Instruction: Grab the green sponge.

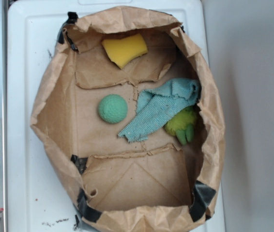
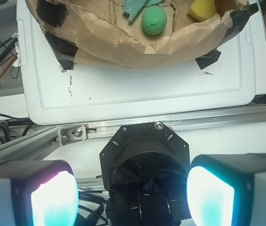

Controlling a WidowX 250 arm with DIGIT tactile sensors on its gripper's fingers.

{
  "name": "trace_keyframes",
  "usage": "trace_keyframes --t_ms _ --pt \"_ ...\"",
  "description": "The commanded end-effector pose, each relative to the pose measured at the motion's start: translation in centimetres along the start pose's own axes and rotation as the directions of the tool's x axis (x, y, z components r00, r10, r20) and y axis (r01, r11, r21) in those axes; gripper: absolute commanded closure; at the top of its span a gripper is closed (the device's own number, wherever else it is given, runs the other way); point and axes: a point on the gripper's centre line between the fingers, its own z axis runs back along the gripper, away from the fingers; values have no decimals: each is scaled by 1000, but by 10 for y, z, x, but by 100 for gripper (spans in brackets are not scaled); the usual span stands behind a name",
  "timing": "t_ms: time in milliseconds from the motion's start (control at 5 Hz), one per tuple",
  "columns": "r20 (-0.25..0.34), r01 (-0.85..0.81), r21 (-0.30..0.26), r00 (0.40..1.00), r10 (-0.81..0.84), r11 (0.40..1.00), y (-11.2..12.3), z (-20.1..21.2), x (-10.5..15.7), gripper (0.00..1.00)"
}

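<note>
We find the green sponge [image 1: 113,108] sitting on the flat floor of the paper bag [image 1: 50,104], a little left of centre in the exterior view, round and dimpled, standing free with bare paper on every side. The teal cloth [image 1: 159,108] lies just to its right, close but not touching as far as we can tell, draped diagonally and partly covering a yellow-green toy [image 1: 183,126] against the bag's right wall. The yellow sponge [image 1: 124,49] rests apart at the far end, near the rolled rim. The bag's walls are folded down and taped at the corners, which we judge keeps the mouth open for a reach from above; it sits on a white tray [image 1: 25,58]. In the wrist view the sponge [image 2: 153,20] shows near the top edge, beyond the bag's rim, so the gripper [image 2: 132,195] hangs well back from the bag, over the metal rail [image 2: 123,131] at the tray's edge. Its fingers [image 2: 53,200] stand wide apart with nothing between them. We judge the approach has not begun; the bag wall must be cleared first.
</note>
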Motion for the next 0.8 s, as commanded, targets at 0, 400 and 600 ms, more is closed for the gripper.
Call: trace_keyframes --t_ms 0,400,600 --pt "0 0 0 1000 0 1000 0 0 0 0" --pt "59 -53 4 997 53 999 8 -31 76 0" --pt "83 -55 19 995 53 998 19 -49 116 0"
